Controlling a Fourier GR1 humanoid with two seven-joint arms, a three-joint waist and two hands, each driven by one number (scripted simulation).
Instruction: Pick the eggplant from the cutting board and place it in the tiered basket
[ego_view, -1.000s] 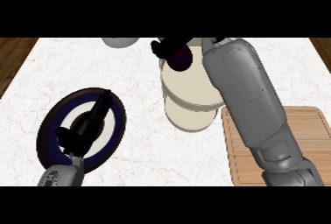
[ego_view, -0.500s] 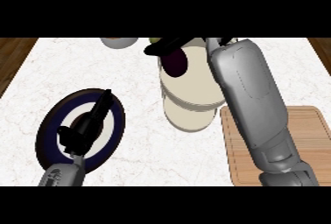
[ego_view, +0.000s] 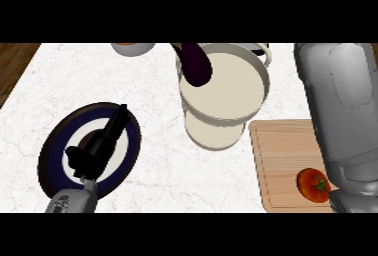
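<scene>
Over plate (ego_view: 55, 150): L hand (ego_view: 92, 150) (fingers straight)

Tiered basket (ego_view: 221, 95) mid-surface, eggplant (ego_view: 196, 64) at its top-left rim. Plate (ego_view: 55, 155) left. Cutting board (ego_view: 284, 160) right, tomato (ego_view: 314, 185) on it.

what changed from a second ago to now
The eggplant now lies on the left rim of the tiered basket, and the right hand that carried it no longer shows. A tomato shows on the cutting board. The left hand stays over the plate.
</scene>
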